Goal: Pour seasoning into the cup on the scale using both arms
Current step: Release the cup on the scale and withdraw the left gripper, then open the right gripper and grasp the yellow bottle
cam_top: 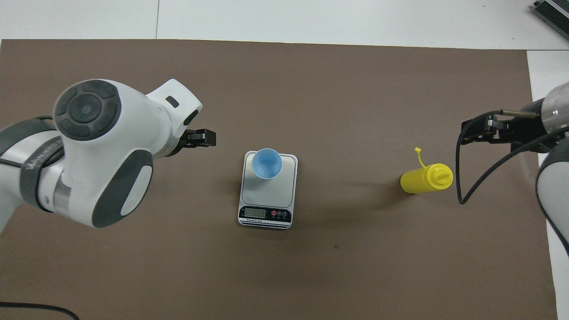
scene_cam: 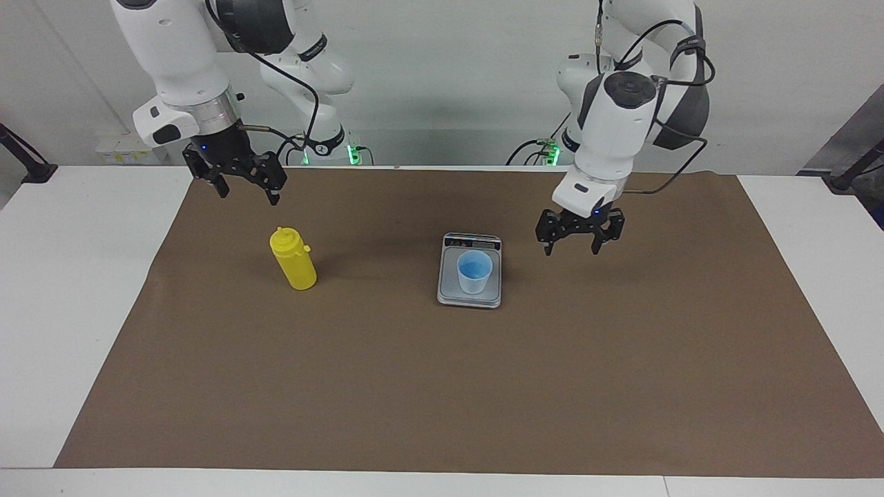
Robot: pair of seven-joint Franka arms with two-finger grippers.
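My left tool point(scene_cam: 579, 243) hangs open and empty beside the scale point(scene_cam: 469, 293), mid-worktop, blue cup point(scene_cam: 474, 272) on it. My right tool point(scene_cam: 242, 188), open, hovers near the yellow squeeze bottle point(scene_cam: 293, 259); a glancing grab could topple it.

In the overhead view the left arm's white wrist housing hides most of the left gripper point(cam_top: 201, 138), at middle left. The right arm is cut off by the right edge, and only part of the right gripper point(cam_top: 478, 131) shows. The readout on the scale point(cam_top: 269, 195) is too small to read.
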